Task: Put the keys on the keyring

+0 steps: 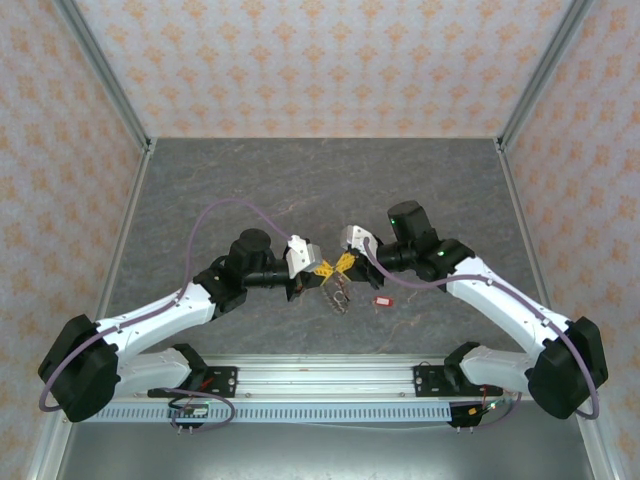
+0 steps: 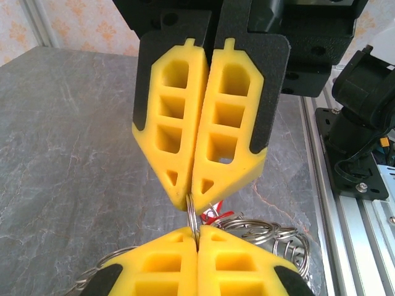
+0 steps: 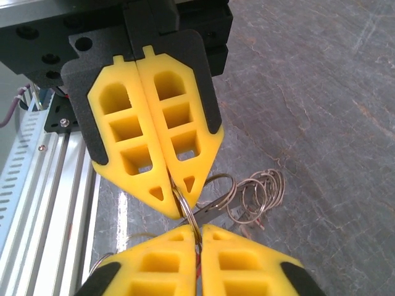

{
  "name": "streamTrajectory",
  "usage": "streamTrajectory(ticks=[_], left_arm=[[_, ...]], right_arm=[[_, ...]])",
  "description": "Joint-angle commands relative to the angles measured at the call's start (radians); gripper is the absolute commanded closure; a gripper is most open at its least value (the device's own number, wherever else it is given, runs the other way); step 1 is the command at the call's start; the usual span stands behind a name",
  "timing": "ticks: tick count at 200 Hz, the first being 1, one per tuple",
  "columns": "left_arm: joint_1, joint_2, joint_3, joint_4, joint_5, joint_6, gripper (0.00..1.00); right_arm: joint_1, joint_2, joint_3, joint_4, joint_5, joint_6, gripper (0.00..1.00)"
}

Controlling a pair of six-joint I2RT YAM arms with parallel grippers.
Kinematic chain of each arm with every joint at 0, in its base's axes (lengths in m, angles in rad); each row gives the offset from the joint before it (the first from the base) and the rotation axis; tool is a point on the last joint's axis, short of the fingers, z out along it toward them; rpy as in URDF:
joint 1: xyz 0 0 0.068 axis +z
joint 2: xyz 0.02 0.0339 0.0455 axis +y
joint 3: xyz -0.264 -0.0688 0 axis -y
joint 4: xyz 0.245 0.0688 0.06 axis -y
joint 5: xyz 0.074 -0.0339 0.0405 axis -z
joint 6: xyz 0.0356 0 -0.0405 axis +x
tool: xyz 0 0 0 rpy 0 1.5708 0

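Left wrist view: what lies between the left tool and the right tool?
The keyring bridges that gap edge-on in the left wrist view, pinched by left tool and right tool.

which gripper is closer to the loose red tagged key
Right. In the top view the right gripper is just up-left of the red-tagged key; the left gripper is farther left. Both pinch the keyring.

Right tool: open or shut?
Shut. The right tool has its yellow fingers pressed together, with the thin keyring pinched between their tips.
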Motion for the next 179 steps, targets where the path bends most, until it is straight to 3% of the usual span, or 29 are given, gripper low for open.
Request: streamTrajectory(ticks=[1, 55, 179], left_arm=[[-0.006, -0.002, 0.049, 0.018, 0.020, 0.020, 1.00], [-0.035, 0.019, 0.085, -0.103, -0.064, 0.084, 0.89], [-0.046, 0.034, 0.099, -0.116, -0.080, 0.090, 0.89]], right_arm=[[0.009, 0.002, 0.051, -0.018, 0.009, -0.010, 0.97], [0.056, 0.014, 0.179, -0.254, 0.158, -0.049, 1.00], [0.155, 0.084, 0.317, -0.438, 0.360, -0.087, 1.00]])
